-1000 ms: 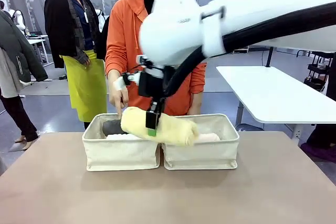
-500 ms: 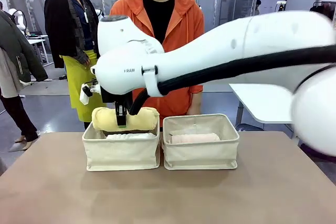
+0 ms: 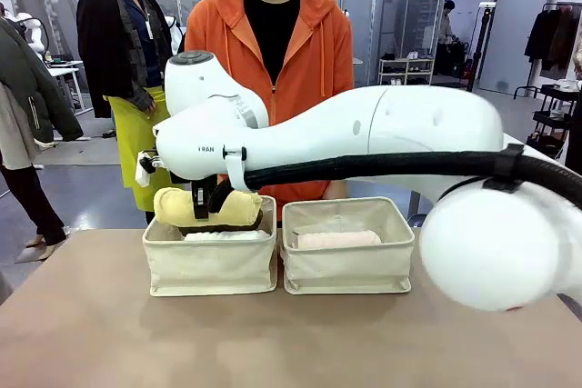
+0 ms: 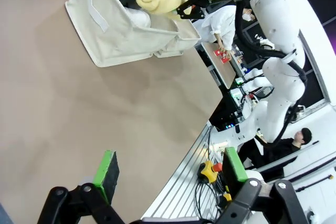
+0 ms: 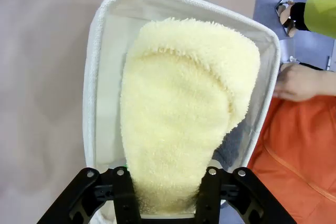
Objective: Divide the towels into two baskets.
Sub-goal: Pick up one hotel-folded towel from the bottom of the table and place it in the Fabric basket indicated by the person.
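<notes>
My right gripper is shut on the pale yellow towel, holding it level just above the left basket. From the right wrist view the yellow towel appears within that basket's rim, with a bit of the dark grey towel beneath it. The white towel lies in the left basket. In the right basket lies the pale pink towel. My left gripper is open above bare tabletop, well short of the baskets.
A person in an orange hoodie stands right behind the baskets, one hand near the left basket's far side. The brown table lies bare in front of the baskets. My right arm spans both baskets.
My right gripper carried the yellow towel from over the gap between the baskets leftward to the left basket, then lowered it slightly. The person's hand has left the left basket.
</notes>
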Motion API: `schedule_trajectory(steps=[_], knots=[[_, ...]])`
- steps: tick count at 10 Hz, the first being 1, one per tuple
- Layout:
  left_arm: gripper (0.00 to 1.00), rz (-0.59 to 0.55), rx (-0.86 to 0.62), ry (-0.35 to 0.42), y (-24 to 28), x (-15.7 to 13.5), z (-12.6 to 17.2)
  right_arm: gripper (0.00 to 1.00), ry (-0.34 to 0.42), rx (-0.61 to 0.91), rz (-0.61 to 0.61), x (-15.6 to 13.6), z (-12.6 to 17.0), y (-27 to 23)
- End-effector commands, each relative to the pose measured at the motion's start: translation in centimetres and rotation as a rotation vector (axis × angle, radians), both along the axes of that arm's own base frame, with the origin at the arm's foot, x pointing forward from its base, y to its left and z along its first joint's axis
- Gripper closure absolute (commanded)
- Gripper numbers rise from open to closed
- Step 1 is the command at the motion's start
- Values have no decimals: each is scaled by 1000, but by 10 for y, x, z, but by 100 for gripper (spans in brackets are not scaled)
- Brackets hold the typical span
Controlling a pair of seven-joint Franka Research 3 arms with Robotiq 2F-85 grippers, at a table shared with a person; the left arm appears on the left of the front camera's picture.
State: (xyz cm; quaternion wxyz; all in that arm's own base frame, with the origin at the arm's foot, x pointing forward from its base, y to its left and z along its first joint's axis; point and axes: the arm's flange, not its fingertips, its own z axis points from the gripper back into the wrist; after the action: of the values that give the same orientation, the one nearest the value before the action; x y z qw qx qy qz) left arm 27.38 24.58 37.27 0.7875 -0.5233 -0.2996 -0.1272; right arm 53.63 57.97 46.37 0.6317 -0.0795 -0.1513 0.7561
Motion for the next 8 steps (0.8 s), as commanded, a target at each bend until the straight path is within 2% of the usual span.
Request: schedule_trajectory(steps=[1,2,3,4,5,8], knots=[[0,13,-2,5,1,-2,4,63,-14,-34,-4,12,4,19],[0,13,-2,5,1,-2,4,63,-13,-51,-10,12,-1,20],[0,13,-2,5,1,-2,4,34,-7,-51,-11,12,-3,20],[0,13,-2,5,1,-2,4,10,9,-57,-10,11,-5,20],[0,13,-2,5,1,-2,4,0,0,-84,-6,8,-9,22],[0,13,-2,5,1,-2,4,0,-1,-74,-8,6,-6,21]])
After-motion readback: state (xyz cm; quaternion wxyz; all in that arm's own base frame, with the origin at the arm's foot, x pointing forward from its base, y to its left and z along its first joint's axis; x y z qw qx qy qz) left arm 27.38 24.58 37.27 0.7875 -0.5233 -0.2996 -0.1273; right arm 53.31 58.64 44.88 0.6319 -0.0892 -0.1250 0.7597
